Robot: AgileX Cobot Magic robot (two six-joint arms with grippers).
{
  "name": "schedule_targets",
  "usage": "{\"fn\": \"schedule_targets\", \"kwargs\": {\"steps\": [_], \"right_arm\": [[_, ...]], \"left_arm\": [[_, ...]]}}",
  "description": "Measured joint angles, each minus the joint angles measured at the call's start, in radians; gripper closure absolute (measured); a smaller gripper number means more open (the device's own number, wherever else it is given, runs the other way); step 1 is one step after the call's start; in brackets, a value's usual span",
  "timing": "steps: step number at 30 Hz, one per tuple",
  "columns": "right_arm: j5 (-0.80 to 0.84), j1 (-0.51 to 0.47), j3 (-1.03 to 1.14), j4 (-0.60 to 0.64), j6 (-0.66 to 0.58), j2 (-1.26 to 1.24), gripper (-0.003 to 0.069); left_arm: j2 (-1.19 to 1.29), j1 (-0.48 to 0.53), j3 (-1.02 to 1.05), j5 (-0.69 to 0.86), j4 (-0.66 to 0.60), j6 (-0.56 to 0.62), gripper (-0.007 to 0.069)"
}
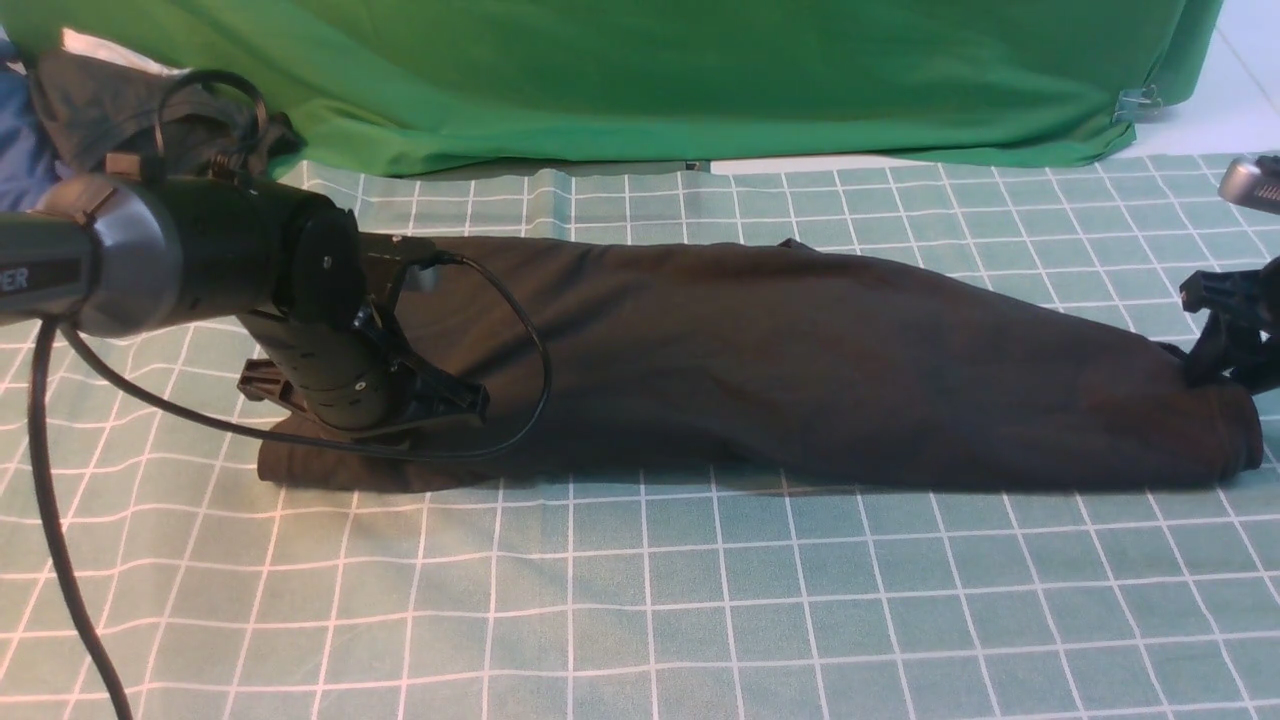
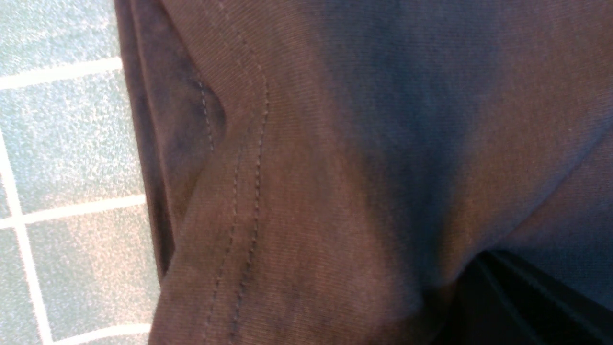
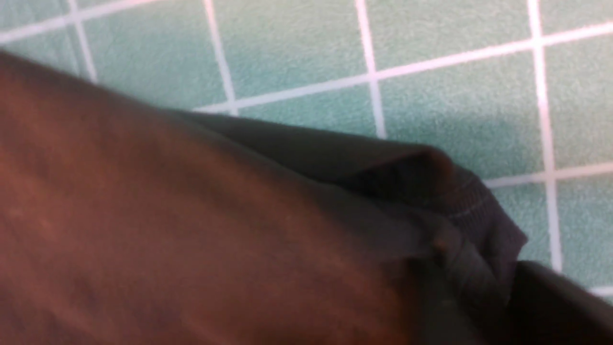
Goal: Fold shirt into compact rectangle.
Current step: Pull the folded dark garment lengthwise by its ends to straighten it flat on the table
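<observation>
The black shirt (image 1: pixel 800 370) lies folded into one long band across the checked tablecloth (image 1: pixel 700 600), running left to right. My left gripper (image 1: pixel 450 400) rests on the band's left end, by the stitched hem (image 2: pixel 249 191); it is shut, and the fabric puckers in toward its dark tip (image 2: pixel 483 261). My right gripper (image 1: pixel 1215 365) touches the band's right end. There the ribbed edge (image 3: pixel 474 201) bunches up against a dark finger (image 3: pixel 550 302). The right jaws are partly open and closing. No print or label shows.
A big green cloth (image 1: pixel 700 70) hangs along the back of the table. A dark grey garment (image 1: pixel 90 100) is heaped at the back left. My left arm's black cable (image 1: pixel 50 480) trails down to the front left edge.
</observation>
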Motion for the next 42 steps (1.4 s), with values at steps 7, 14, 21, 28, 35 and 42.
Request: {"fn": "schedule_targets", "kwargs": {"steps": [7, 14, 21, 28, 35, 42], "right_arm": [[-0.02, 0.0, -0.015, -0.015, -0.065, 0.0, 0.0619], [-0.047, 0.0, -0.063, -0.069, -0.056, -0.002, 0.0619], [-0.067, 0.0, -0.064, -0.082, -0.026, 0.016, 0.0548], [-0.015, 0.0, -0.076, -0.112, 0.061, 0.009, 0.0128], [0.09, 0.001, -0.115, -0.106, 0.073, -0.071, 0.0063], [0.091, 0.026, -0.111, -0.109, 0.077, -0.016, 0.0063]], "left_arm": [[0.0, 0.0, 0.0, 0.001, -0.002, 0.003, 0.0613], [0.0, 0.0, 0.0, 0.005, -0.004, 0.006, 0.0613], [0.0, 0.0, 0.0, 0.005, -0.006, 0.007, 0.0613], [-0.013, 0.001, 0.001, 0.021, -0.028, 0.007, 0.0613], [-0.138, 0.001, 0.001, 0.027, -0.069, 0.007, 0.0613], [-0.307, 0.001, 0.002, 0.087, -0.073, 0.007, 0.0613]]}}
